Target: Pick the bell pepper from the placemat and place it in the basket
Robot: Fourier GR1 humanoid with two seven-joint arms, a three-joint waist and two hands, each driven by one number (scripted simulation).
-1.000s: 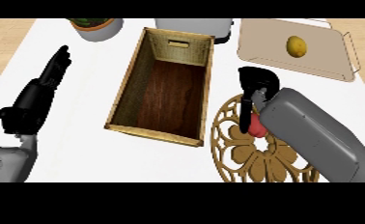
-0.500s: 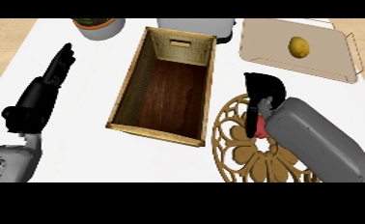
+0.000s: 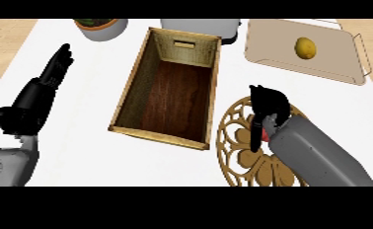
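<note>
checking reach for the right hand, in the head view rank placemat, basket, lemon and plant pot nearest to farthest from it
1. placemat, directly under the right hand.
2. basket, just left of the hand.
3. lemon, on the tray beyond the hand, upper right.
4. plant pot, far upper left corner.

1. Kitchen setting; view falls steeply onto a white counter top, with a strip of pale wood surface showing at the far left corner.
2. Ornate round wooden placemat lies on the counter near the right, table-setting ware.
3. Open wooden basket with dark inner floor sits mid-counter.
4. Tan tray at the far right carries a yellow lemon: food out on the surface.
5. Grey pot with greenery at the back left edge.
6. Grey appliance-like body at the back centre, partly cut off; what it is cannot be told.
</note>
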